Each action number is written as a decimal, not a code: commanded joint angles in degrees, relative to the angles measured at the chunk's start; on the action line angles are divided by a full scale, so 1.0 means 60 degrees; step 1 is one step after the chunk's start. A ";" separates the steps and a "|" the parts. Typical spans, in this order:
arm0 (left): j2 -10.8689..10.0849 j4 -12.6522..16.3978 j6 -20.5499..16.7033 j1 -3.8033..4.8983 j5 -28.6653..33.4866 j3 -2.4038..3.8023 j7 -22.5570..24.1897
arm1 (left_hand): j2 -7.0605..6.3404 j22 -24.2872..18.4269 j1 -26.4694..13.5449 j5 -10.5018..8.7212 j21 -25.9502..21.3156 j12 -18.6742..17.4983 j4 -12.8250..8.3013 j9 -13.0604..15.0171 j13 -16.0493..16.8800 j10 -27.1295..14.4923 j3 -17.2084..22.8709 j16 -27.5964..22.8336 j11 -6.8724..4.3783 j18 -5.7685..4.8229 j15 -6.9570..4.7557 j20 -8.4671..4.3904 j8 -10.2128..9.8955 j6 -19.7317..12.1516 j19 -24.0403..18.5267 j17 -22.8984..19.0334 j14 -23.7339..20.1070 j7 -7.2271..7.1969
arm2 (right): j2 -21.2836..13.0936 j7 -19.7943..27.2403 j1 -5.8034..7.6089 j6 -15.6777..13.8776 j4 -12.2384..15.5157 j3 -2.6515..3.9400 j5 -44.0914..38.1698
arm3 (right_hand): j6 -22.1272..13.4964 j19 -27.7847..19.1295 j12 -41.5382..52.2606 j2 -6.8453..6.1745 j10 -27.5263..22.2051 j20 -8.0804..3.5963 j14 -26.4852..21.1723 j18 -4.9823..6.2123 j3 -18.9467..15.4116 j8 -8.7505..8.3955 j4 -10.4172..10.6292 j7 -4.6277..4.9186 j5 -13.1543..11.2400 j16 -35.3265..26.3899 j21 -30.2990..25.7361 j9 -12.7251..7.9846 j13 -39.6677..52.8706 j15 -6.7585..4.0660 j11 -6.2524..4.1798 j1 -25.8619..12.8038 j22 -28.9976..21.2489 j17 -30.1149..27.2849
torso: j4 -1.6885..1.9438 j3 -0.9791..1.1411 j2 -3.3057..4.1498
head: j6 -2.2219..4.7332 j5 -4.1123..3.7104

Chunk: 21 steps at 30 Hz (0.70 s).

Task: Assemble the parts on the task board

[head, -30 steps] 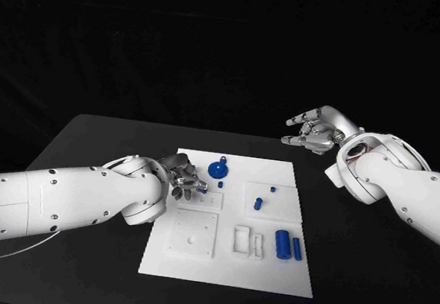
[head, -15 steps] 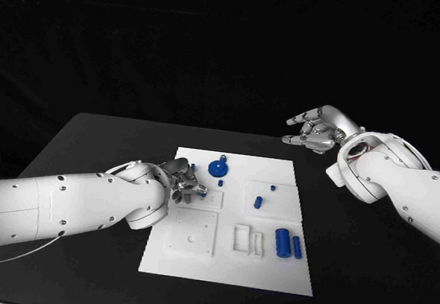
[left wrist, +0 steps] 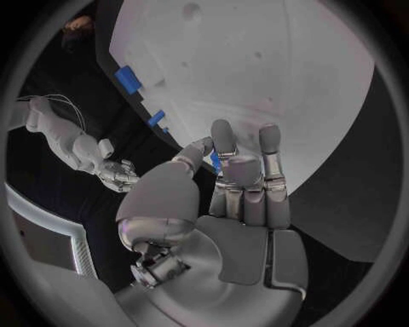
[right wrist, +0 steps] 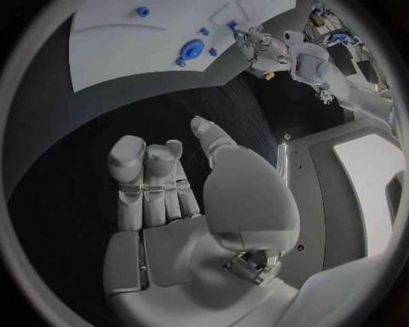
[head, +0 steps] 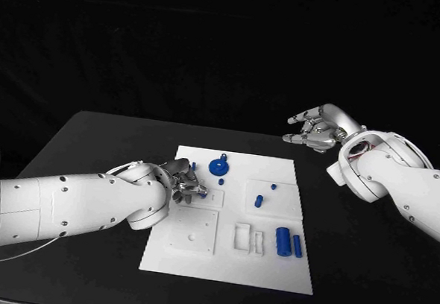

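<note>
Left hand pinching a small blue part over the task board's left side, probably for seating. Right hand raised well clear, fingers loosely apart, holding nothing.

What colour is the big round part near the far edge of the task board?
Blue. The round part shows best in the head view, on the white task board.

Black table (matte), black backdrop behind; dim room.
</note>
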 commanded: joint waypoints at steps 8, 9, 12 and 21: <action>0.0006 0.0059 0.0515 -0.0026 -0.0153 -0.0003 -0.0156 | 0.0129 0.0173 0.0218 0.0054 -0.0069 0.0054 -0.0009 0.0334 0.0013 0.0258 0.0039 0.0032 -0.0239 -0.0073 -0.0074 0.0005 0.0027 0.2048 0.0064 -0.0003 0.0008 -0.1232 | 0.0000 0.0079 -0.0010 0.0118 0.0001 0.0006 0.0001 | 0.0062 0.0295 0.0032 0.0026 -0.0015 -0.0008 -0.0021 0.0113 -0.0027 -0.0002 0.0020 0.0015 0.0043 -0.0038 -0.0045 0.0012 -0.0011 -0.0055 -0.0034 -0.0093 0.0970 0.0000 | 0.0002 -0.0004 -0.0003 | -0.0018 -0.0001; 0.0005 0.0060 0.0539 -0.0026 -0.0161 -0.0003 -0.0169 | 0.0129 0.0173 0.0218 0.0054 -0.0069 0.0054 -0.0009 0.0334 0.0013 0.0258 0.0039 0.0032 -0.0239 -0.0073 -0.0074 0.0005 0.0027 0.2048 0.0064 -0.0003 0.0008 -0.1232 | 0.0000 0.0078 -0.0011 0.0121 0.0001 0.0006 0.0002 | 0.0062 0.0295 0.0032 0.0026 -0.0015 -0.0008 -0.0021 0.0113 -0.0027 -0.0002 0.0020 0.0015 0.0043 -0.0038 -0.0045 0.0012 -0.0011 -0.0055 -0.0034 -0.0093 0.0970 0.0000 | 0.0002 -0.0004 -0.0002 | -0.0015 0.0001; 0.0003 0.0056 0.0606 -0.0028 -0.0186 -0.0003 -0.0209 | 0.0128 0.0172 0.0224 0.0055 -0.0079 0.0048 -0.0019 0.0330 0.0012 0.0257 0.0040 0.0023 -0.0234 -0.0073 -0.0072 0.0008 0.0028 0.2047 0.0056 -0.0009 0.0007 -0.1229 | -0.0001 0.0078 -0.0015 0.0128 -0.0004 0.0006 0.0002 | 0.0062 0.0295 0.0032 0.0026 -0.0015 -0.0008 -0.0021 0.0113 -0.0027 -0.0002 0.0020 0.0015 0.0043 -0.0038 -0.0045 0.0012 -0.0011 -0.0055 -0.0034 -0.0093 0.0970 0.0000 | 0.0002 -0.0005 0.0000 | -0.0003 -0.0002; -0.0003 0.0005 0.0699 -0.0029 -0.0239 -0.0003 -0.0275 | 0.0133 0.0173 0.0219 0.0053 -0.0083 0.0043 -0.0011 0.0323 0.0011 0.0258 0.0037 0.0018 -0.0233 -0.0073 -0.0072 0.0008 0.0025 0.2039 0.0057 -0.0014 0.0009 -0.1226 | 0.0003 0.0080 -0.0027 0.0141 -0.0014 0.0006 0.0002 | 0.0062 0.0295 0.0032 0.0026 -0.0015 -0.0008 -0.0021 0.0113 -0.0027 -0.0002 0.0020 0.0015 0.0043 -0.0038 -0.0045 0.0012 -0.0011 -0.0055 -0.0034 -0.0093 0.0970 0.0000 | 0.0001 -0.0003 -0.0001 | -0.0007 0.0002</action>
